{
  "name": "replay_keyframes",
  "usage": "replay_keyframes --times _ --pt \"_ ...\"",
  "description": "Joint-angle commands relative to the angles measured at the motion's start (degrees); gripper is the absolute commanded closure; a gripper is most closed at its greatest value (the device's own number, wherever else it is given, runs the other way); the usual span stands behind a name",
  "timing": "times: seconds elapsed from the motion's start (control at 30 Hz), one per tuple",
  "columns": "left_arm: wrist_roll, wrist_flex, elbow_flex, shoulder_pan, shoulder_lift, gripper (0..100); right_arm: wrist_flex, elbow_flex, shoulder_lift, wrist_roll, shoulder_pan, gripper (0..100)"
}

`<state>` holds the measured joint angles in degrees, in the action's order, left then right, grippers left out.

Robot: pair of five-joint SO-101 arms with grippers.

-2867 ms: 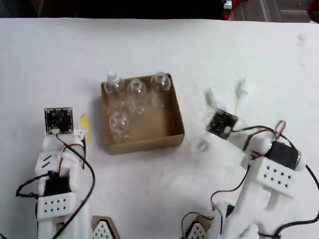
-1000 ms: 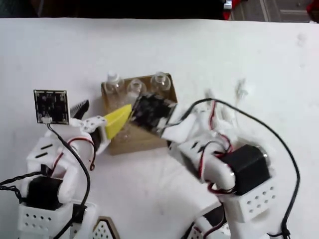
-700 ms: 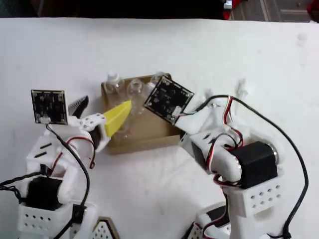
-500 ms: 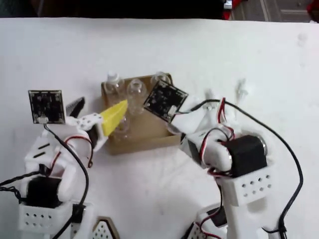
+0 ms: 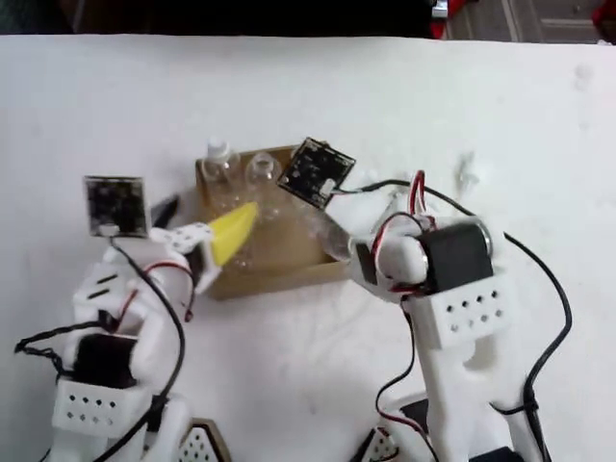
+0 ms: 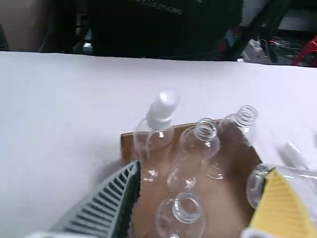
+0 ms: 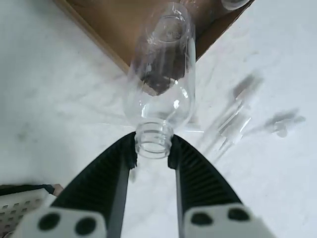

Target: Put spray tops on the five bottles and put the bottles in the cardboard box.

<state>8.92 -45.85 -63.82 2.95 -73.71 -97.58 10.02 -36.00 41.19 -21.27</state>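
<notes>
Your right gripper (image 7: 152, 144) pinches a bottle (image 7: 161, 84) by its neck, over the right edge of the box (image 5: 274, 277). Your left gripper (image 6: 200, 181) is spread wide across the box's left edge.

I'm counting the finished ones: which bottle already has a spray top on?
The bottle at the cardboard box's far left corner. It wears a white top, while the others have open necks.

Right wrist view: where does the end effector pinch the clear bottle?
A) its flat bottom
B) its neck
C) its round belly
B: the right end effector has its two fingers closed on either side of the threaded neck of the clear bottle, with the bottle's body sticking out past the fingertips.
</notes>
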Motion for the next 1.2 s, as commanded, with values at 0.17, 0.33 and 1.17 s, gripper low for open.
replay_keyframes --times 0.17,0.33,1.17 --pt "0.35 1.32 0.88 9.89 -0.48 64 -1.19 -1.85 -4.7 -4.4 -7.25 98.1" --pt "0.35 2.37 -1.41 12.0 -0.4 64 -1.1 -2.29 -4.7 -4.48 -7.96 98.1" --pt "0.88 4.84 -2.37 -1.63 -0.75 64 6.37 -5.36 4.09 -8.79 -5.23 98.1"
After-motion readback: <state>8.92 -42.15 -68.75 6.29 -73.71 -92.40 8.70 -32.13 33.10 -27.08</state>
